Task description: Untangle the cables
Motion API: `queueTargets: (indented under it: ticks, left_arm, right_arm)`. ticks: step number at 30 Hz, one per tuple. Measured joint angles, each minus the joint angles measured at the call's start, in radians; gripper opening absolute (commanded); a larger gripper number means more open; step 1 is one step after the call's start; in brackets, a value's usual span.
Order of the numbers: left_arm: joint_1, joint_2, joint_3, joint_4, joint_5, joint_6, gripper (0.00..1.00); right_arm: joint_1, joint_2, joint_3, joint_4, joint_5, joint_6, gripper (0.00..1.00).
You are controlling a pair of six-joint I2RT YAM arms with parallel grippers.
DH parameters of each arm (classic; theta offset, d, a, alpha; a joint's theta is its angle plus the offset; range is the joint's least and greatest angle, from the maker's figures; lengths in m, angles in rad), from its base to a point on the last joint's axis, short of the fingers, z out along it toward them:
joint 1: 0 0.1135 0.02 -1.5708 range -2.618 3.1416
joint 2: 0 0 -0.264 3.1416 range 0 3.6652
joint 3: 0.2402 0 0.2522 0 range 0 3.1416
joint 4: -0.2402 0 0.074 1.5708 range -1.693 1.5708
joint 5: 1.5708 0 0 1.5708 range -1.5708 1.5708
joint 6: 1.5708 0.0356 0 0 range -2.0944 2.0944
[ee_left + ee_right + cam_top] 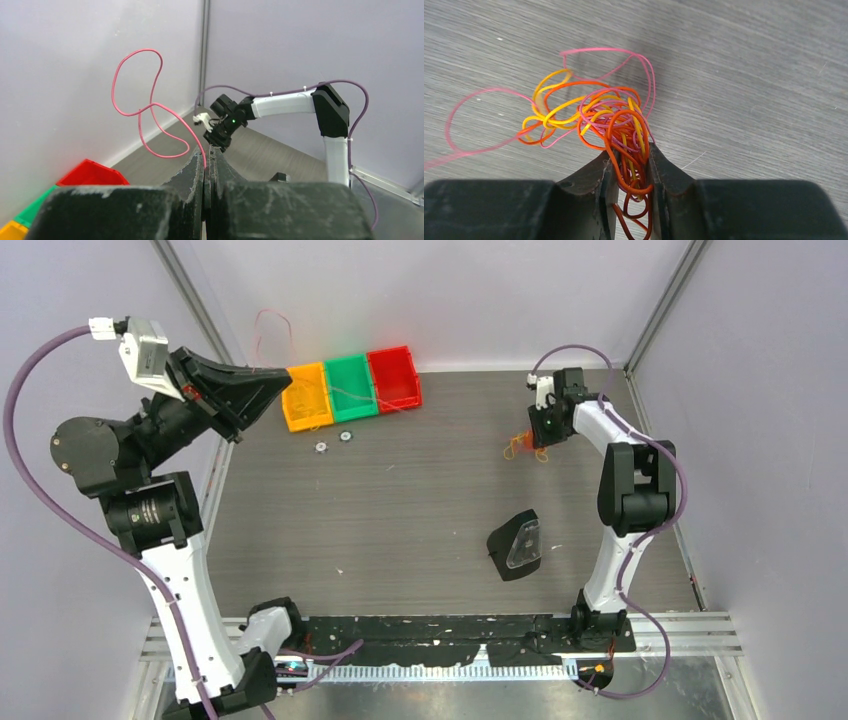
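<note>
My left gripper (283, 383) is raised at the back left, above the bins, and is shut on a pink cable (145, 107). That cable loops up in front of the back wall and also shows in the top view (270, 335). My right gripper (538, 443) is low over the table at the right and is part open around a tangled bunch of cables (599, 117) in orange, yellow and pink. The bunch spills out ahead of the fingers (594, 177) onto the table and shows in the top view (520, 448). A pink strand (459, 150) runs off it to the left.
Orange (306, 397), green (350, 386) and red (394, 379) bins stand in a row at the back, thin cables lying in the orange one. Two small round parts (333, 442) lie in front of the bins. A black object with a clear face (516, 544) lies mid-table.
</note>
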Motion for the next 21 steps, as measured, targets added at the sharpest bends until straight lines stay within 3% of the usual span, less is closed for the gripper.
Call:
queueTargets:
  ticks: [21]
  left_arm:
    - [0.085,0.116,0.281,0.174,-0.031,-0.185,0.0]
  right_arm:
    - [-0.028,0.037,0.006,-0.024,0.026,-0.029,0.32]
